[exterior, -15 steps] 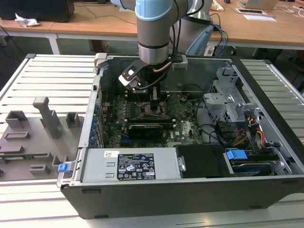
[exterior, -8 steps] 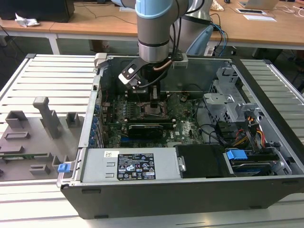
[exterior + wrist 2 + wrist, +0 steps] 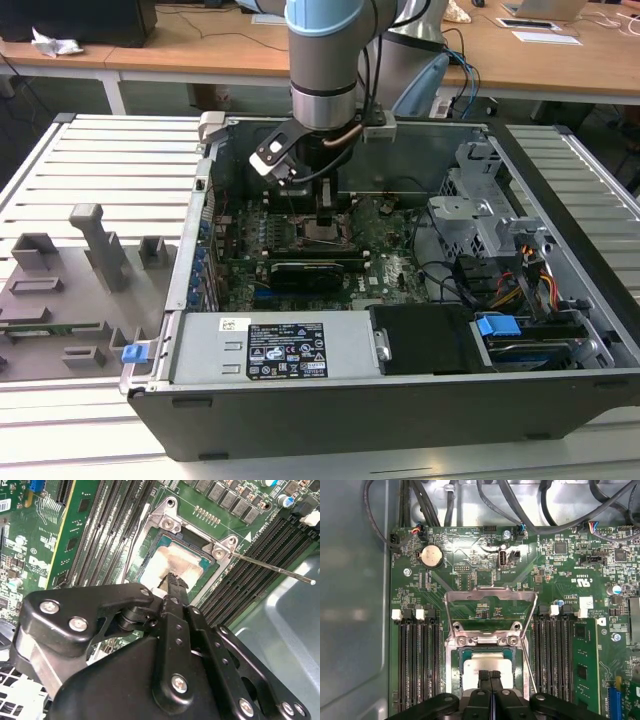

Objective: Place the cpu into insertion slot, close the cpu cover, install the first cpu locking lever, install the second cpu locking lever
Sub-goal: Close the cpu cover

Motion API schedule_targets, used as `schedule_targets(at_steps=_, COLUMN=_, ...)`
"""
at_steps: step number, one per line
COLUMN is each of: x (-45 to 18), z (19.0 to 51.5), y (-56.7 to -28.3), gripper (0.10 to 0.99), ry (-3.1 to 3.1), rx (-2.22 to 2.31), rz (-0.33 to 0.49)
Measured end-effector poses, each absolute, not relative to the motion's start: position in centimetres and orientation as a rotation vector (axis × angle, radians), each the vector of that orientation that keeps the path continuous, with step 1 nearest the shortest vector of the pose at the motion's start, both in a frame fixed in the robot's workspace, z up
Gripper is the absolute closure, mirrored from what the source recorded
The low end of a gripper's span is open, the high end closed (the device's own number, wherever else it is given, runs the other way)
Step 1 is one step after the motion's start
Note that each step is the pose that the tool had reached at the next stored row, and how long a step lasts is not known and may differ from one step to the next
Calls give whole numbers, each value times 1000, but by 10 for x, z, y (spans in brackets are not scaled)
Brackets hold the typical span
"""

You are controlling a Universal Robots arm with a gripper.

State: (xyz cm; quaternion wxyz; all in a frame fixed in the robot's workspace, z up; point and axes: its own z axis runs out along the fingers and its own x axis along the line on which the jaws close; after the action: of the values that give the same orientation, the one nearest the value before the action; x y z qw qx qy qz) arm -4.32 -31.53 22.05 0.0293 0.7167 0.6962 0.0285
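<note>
In the open PC case (image 3: 300, 425), the cpu (image 3: 487, 666) lies in the slot (image 3: 453, 674), cover (image 3: 490, 596) flipped open, gripper (image 3: 490, 675) closed on nothing, tips on its top; skewed pressure could bend socket pins.

The cpu (image 3: 487, 666) has a pale silver-beige top, mottled with brighter patches and edged in dark green. The circuit board (image 3: 560, 585) is green, speckled with tiny silver and black parts, and its long memory slots (image 3: 418, 660) are black with white end clips. The cpu cover (image 3: 490, 596) is bare silver metal. The gripper (image 3: 172, 580) is matt black (its screw heads shine silver). In the exterior view the arm (image 3: 325, 40) is light blue and silver-grey, the computer case (image 3: 400, 420) dark grey, a clip (image 3: 498, 326) bright blue, and the table (image 3: 100, 160) pale grey with ribbed lines
</note>
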Motion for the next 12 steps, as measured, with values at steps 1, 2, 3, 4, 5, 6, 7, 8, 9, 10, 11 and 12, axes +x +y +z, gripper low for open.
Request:
schedule_targets(at_steps=1, x=-43, z=223, y=-315, gripper=980, ry=2147, rx=2211, rz=88)
schedule_targets(at_steps=2, x=-43, z=225, y=-315, gripper=980, ry=2147, rx=2210, rz=88)
schedule_targets(at_steps=3, x=-43, z=228, y=-315, gripper=980, ry=2147, rx=2210, rz=87)
schedule_targets(at_steps=4, x=-43, z=229, y=-315, gripper=980, ry=2147, rx=2210, rz=87)
schedule_targets(at_steps=5, x=-43, z=231, y=-315, gripper=980, ry=2148, rx=2212, rz=83)
schedule_targets(at_steps=6, x=-42, z=233, y=-315, gripper=980, ry=2153, rx=2217, rz=73)
schedule_targets(at_steps=7, x=-40, z=235, y=-315, gripper=980, ry=2160, rx=2224, rz=58)
schedule_targets(at_steps=8, x=-39, z=235, y=-315, gripper=980, ry=2167, rx=2231, rz=44)
schedule_targets(at_steps=9, x=-38, z=235, y=-315, gripper=980, ry=2170, rx=2234, rz=36)
schedule_targets(at_steps=10, x=-38, z=236, y=-315, gripper=980, ry=2176, rx=2240, rz=22)
schedule_targets(at_steps=11, x=-38, z=237, y=-315, gripper=980, ry=2178, rx=2241, rz=18)
schedule_targets(at_steps=12, x=-38, z=237, y=-315, gripper=980, ry=2180, rx=2243, rz=18)
